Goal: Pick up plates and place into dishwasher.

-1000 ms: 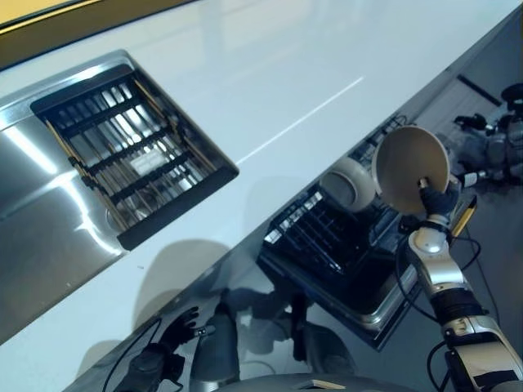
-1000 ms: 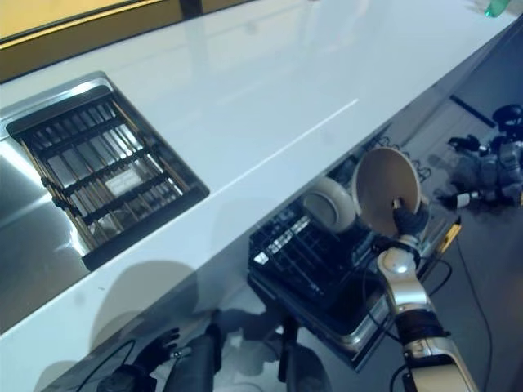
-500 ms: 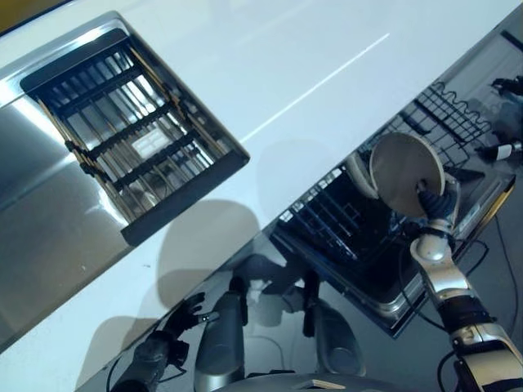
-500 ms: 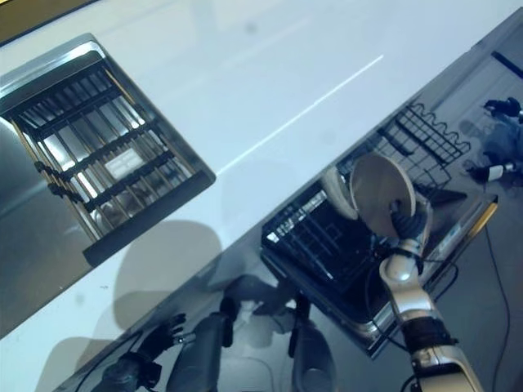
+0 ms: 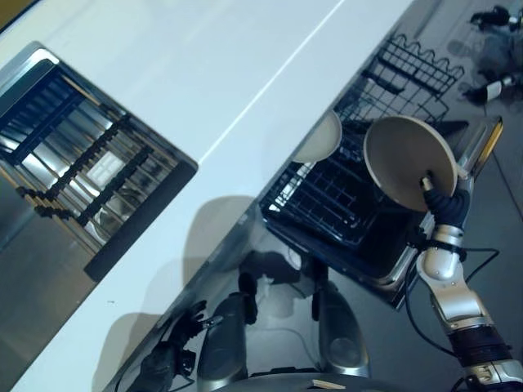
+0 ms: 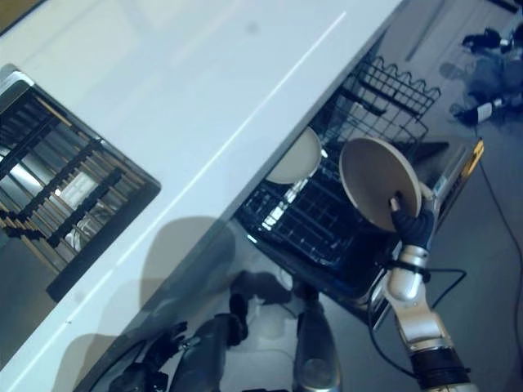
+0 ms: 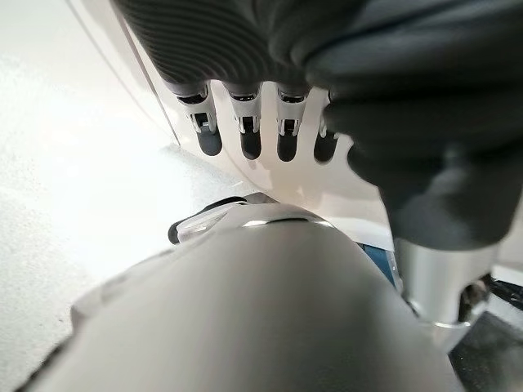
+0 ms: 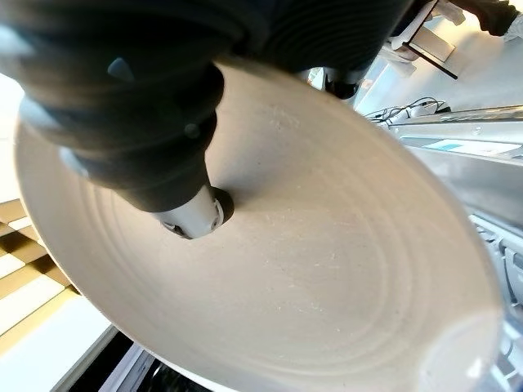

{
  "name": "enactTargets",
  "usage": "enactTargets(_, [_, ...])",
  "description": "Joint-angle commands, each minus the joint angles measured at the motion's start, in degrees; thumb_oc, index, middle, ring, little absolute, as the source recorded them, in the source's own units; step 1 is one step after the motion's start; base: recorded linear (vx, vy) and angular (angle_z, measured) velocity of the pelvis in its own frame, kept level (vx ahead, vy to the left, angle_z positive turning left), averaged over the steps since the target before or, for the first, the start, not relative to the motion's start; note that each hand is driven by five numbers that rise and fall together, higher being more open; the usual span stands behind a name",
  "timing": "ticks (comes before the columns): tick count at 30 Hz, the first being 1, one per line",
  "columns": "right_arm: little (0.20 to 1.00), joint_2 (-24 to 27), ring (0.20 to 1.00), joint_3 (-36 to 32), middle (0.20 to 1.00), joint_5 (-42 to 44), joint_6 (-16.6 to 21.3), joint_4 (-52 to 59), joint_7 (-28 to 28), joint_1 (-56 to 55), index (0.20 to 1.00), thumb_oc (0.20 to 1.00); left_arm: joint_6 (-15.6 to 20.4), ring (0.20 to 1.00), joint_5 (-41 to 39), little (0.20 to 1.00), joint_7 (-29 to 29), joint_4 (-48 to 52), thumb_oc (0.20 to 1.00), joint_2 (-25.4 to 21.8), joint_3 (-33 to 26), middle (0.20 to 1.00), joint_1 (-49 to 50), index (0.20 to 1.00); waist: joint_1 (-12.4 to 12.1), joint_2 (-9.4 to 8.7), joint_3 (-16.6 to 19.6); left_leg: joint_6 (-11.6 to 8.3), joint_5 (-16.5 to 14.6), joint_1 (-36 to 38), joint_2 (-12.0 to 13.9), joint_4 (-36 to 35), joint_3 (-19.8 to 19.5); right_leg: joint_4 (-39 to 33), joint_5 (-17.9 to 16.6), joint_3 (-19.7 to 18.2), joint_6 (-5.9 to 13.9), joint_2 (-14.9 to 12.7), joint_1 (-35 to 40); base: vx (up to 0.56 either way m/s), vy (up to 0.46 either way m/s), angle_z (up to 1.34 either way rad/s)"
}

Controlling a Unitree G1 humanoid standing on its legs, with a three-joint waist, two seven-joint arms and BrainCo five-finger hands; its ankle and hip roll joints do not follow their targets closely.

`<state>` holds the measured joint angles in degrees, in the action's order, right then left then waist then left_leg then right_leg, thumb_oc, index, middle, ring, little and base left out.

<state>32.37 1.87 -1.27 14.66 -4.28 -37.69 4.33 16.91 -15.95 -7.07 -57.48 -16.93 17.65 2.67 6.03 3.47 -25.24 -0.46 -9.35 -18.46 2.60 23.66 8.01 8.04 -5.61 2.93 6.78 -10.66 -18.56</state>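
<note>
A beige plate (image 5: 407, 160) is held tilted on edge over the open dishwasher's dark lower rack (image 5: 327, 204). My right hand (image 5: 442, 202) is shut on its lower rim, with the thumb (image 8: 192, 214) pressed on the plate's face (image 8: 327, 269). A pale plate (image 6: 296, 157) stands in the rack by the counter's edge, a short gap from the held one. My left hand (image 5: 169, 359) hangs low beside the counter front with relaxed fingers (image 7: 245, 140) and holds nothing.
A wire upper rack (image 5: 409, 69) is pulled out beyond the lower one. The dishwasher door (image 5: 478, 143) lies open beside my right hand. The white counter (image 5: 204, 73) runs across, with a steel sink and dark drying rack (image 5: 73, 163). Clutter (image 5: 497, 16) lies on the floor.
The camera has swung toward the dishwasher, so the whole picture shifted. The plate stays in my right hand and now sits clear of the pale plate it overlapped before.
</note>
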Motion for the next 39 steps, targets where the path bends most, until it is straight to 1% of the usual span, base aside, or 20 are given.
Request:
enactTargets(1, [0.200,5.4,0.200,-2.5,0.200,-2.6,5.3,7.9,3.4,1.8,0.200,0.200,1.5,1.000,-0.5,1.000,-0.4,0.6,1.000,1.9,2.5,1.000,4.2,1.000,0.9,2.03,3.2,-1.26,5.2,-2.0,-0.2,-4.8,-3.1,7.1,6.5,0.0,0.20,-0.9,0.5,0.02,0.036,-0.09])
enactTargets(4, [0.200,7.4,0.200,-0.3,0.200,-4.6,6.1,7.9,7.4,3.4,0.200,0.200,1.5,1.000,-0.2,1.000,-0.3,0.7,1.000,2.3,3.6,1.000,3.9,1.000,1.0,2.97,3.1,-1.70,5.4,-1.7,-0.3,-5.1,-3.3,7.2,6.9,0.0,0.03,-1.1,0.5,0.03,0.022,-0.15])
enactTargets(6, [0.200,8.5,0.200,2.0,0.200,-5.4,5.7,6.7,8.7,5.4,0.200,0.200,1.1,1.000,-0.8,1.000,-0.5,1.0,1.000,2.0,4.0,1.000,3.0,1.000,0.9,3.24,2.9,-1.80,5.4,-1.8,-0.3,-5.0,-3.3,7.5,7.1,0.0,-0.10,-1.3,0.1,0.00,-0.002,-0.16])
enactTargets(9, [0.200,9.8,0.200,5.1,0.200,-6.3,6.2,2.7,10.4,9.2,0.200,0.200,1.5,1.000,-1.2,1.000,-0.9,0.9,1.000,1.5,4.9,1.000,1.9,1.000,0.6,3.52,2.4,-2.01,5.5,-2.4,-0.2,-4.5,-3.5,7.9,7.2,0.2,-0.33,-1.4,-0.5,0.01,-0.017,-0.11])
enactTargets(11, [0.200,10.4,0.200,7.3,0.200,-8.2,5.9,-0.2,11.0,12.3,0.200,0.200,1.3,1.000,-1.1,1.000,-1.2,1.3,1.000,0.8,5.3,1.000,1.4,1.000,0.0,3.66,2.2,-2.05,5.5,-2.8,-0.3,-4.2,-3.8,8.0,7.2,0.6,-0.47,-1.5,-0.6,0.01,-0.044,0.04])
enactTargets(15, [0.200,11.2,0.200,10.8,0.200,-8.8,3.8,-4.0,12.3,17.6,0.200,0.200,0.4,1.000,-1.3,1.000,-1.8,2.2,1.000,-0.9,5.8,1.000,0.4,1.000,-1.1,3.77,1.7,-2.18,5.8,-3.6,-0.2,-3.7,-4.7,8.8,7.3,1.2,-0.66,-1.5,-1.1,0.01,-0.057,0.09])
enactTargets(19, [0.200,10.7,0.200,13.5,0.200,-9.5,0.5,-8.6,12.8,20.5,0.200,0.200,-0.6,1.000,-1.5,1.000,-2.7,2.8,1.000,-2.2,5.8,1.000,-0.5,1.000,-1.9,4.01,1.4,-2.31,6.3,-4.0,-0.1,-3.6,-5.7,9.3,7.6,1.8,-0.92,-1.4,-1.1,0.01,-0.039,0.15])
enactTargets(24, [0.200,9.4,0.200,16.0,0.200,-13.0,-2.3,-13.5,11.3,22.1,0.200,0.200,-1.0,1.000,-1.0,1.000,-2.9,3.1,1.000,-2.7,6.1,1.000,-1.0,1.000,-2.8,4.09,1.5,-2.29,6.5,-3.7,-0.1,-3.8,-6.3,9.3,7.8,2.8,-1.16,-1.5,-0.4,0.02,-0.029,0.12])
enactTargets(26, [0.200,9.2,0.200,17.5,0.200,-16.0,-3.5,-16.8,10.1,23.3,0.200,0.200,-1.2,1.000,-0.9,1.000,-3.0,3.2,1.000,-2.8,6.5,1.000,-1.3,1.000,-3.3,4.33,1.6,-2.39,6.5,-3.7,0.0,-3.7,-6.4,9.1,7.8,3.2,-1.14,-1.6,-0.1,0.01,-0.009,0.06])
enactTargets(29, [0.200,9.6,0.200,20.6,0.200,-18.0,-5.4,-22.8,9.8,26.5,0.200,0.200,-1.6,1.000,-0.7,1.000,-3.2,3.1,1.000,-2.9,7.1,1.000,-2.2,1.000,-4.1,4.67,1.8,-2.29,6.4,-3.5,-0.1,-3.8,-6.4,8.7,7.7,3.7,-1.09,-1.9,0.4,0.00,-0.001,0.05])
enactTargets(34, [0.200,10.2,0.200,23.4,0.200,-17.2,-6.5,-28.5,10.5,30.1,0.200,0.200,-2.1,1.000,-0.8,1.000,-3.6,3.4,1.000,-3.6,8.0,1.000,-2.9,1.000,-5.1,5.00,2.0,-2.36,6.2,-3.6,-0.1,-3.3,-6.6,8.2,7.5,4.4,-0.99,-2.3,1.3,0.01,-0.006,0.09])
enactTargets(39, [0.200,10.3,0.200,25.2,0.200,-16.1,-8.0,-31.2,12.1,32.5,0.200,0.200,-2.3,1.000,-0.8,1.000,-4.2,3.6,1.000,-4.3,8.1,1.000,-3.3,1.000,-5.7,5.20,1.9,-2.33,6.3,-3.9,-0.2,-3.1,-6.6,8.0,7.3,4.6,-0.86,-2.5,1.5,0.00,-0.001,0.05])
